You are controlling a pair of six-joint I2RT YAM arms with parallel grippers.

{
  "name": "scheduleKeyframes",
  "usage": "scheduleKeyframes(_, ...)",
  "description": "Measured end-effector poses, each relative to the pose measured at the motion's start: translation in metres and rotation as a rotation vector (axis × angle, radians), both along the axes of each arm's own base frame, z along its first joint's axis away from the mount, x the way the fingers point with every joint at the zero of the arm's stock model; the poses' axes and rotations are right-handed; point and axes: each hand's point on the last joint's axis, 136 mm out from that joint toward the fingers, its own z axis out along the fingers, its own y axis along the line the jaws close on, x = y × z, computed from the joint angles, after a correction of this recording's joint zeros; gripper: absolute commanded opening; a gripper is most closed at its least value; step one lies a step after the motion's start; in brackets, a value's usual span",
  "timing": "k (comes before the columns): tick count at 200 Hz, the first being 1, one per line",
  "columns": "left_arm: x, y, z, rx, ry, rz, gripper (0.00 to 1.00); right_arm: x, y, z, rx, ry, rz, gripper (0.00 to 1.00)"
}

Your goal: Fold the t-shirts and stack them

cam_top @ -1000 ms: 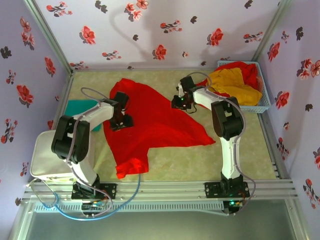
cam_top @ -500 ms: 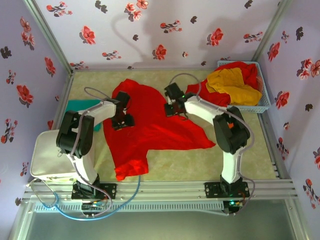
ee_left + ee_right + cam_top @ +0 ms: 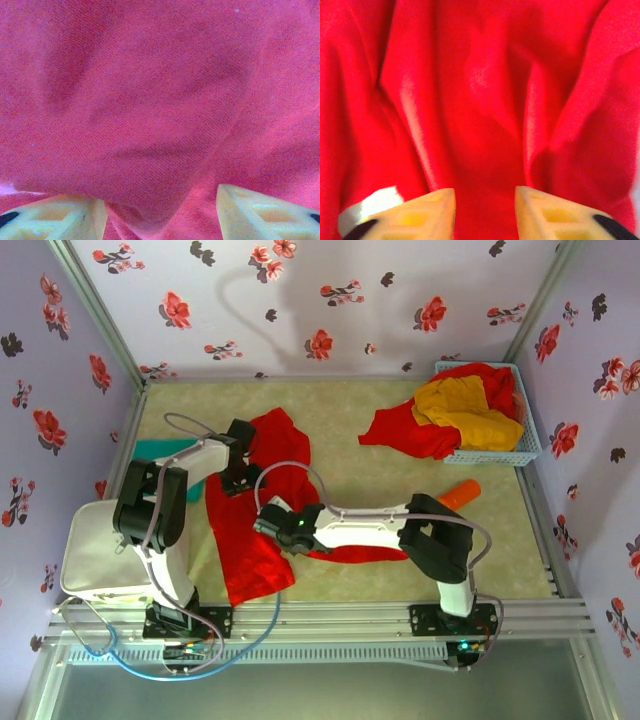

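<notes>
**Background bits around the desk**

Pale blue mesh basket (image 3: 500,457) sits in the far right corner of the desk (image 3: 400,400), well apart from the right jaws, off to their right and further back. The desk top is beige and mottled, with a bare stretch beyond both sets of jaws. There's a white boxy thing (image 3: 95,560), can't tell what, left of and nearer than the left jaws. A blue cable (image 3: 265,625) loops by the metal rail (image 3: 330,618) on the near side of both. Lilac walls (image 3: 300,300) with red flower prints all round.
</notes>
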Motion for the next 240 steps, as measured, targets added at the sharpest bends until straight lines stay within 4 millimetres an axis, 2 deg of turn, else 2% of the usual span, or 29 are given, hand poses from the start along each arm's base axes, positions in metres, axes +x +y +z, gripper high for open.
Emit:
scheduleKeyframes(18, 0.002, 0.0, 0.001, -0.001, -0.005, -0.001, 0.58, 0.002, -0.006, 0.002, 0.007, 0.003, -0.02, 0.65)
scheduleKeyframes(29, 0.003, 0.0, 0.003, -0.001, -0.006, -0.004, 0.57, 0.009, -0.013, 0.01, 0.033, 0.006, -0.053, 0.68)
scheduleKeyframes(44, 0.006, -0.003, 0.009, -0.002, -0.016, -0.016, 0.57, 0.025, -0.026, 0.032, 0.093, -0.003, -0.109, 0.75)
scheduleKeyframes(73, 0.019, -0.019, 0.033, -0.018, -0.07, -0.057, 0.58, 0.058, -0.053, 0.085, 0.232, -0.051, -0.222, 0.78)
scheduleKeyframes(90, 0.029, -0.034, 0.052, -0.034, -0.119, -0.092, 0.58, 0.07, -0.066, 0.102, 0.288, -0.064, -0.267, 0.78)
scheduleKeyframes(111, 0.04, -0.056, 0.078, -0.056, -0.183, -0.14, 0.58, 0.077, -0.084, 0.104, 0.317, -0.051, -0.323, 0.83)
scheduleKeyframes(130, 0.051, -0.076, 0.1, -0.076, -0.233, -0.176, 0.58, 0.082, -0.104, 0.093, 0.327, -0.013, -0.4, 0.84)
scheduleKeyframes(146, 0.062, -0.095, 0.11, -0.087, -0.266, -0.203, 0.59, 0.088, -0.124, 0.081, 0.331, 0.022, -0.479, 0.84)
scheduleKeyframes(165, 0.069, -0.117, 0.107, -0.07, -0.272, -0.245, 0.59, 0.094, -0.146, 0.069, 0.349, 0.071, -0.578, 0.84)
scheduleKeyframes(192, 0.075, -0.145, 0.08, -0.01, -0.233, -0.3, 0.59, 0.094, -0.165, 0.054, 0.383, 0.158, -0.672, 0.83)
scheduleKeyframes(214, 0.074, -0.156, 0.05, 0.045, -0.175, -0.329, 0.6, 0.078, -0.164, 0.044, 0.403, 0.23, -0.647, 0.83)
scheduleKeyframes(240, 0.072, -0.154, 0.021, 0.108, -0.106, -0.341, 0.58, 0.057, -0.159, 0.038, 0.425, 0.305, -0.577, 0.83)
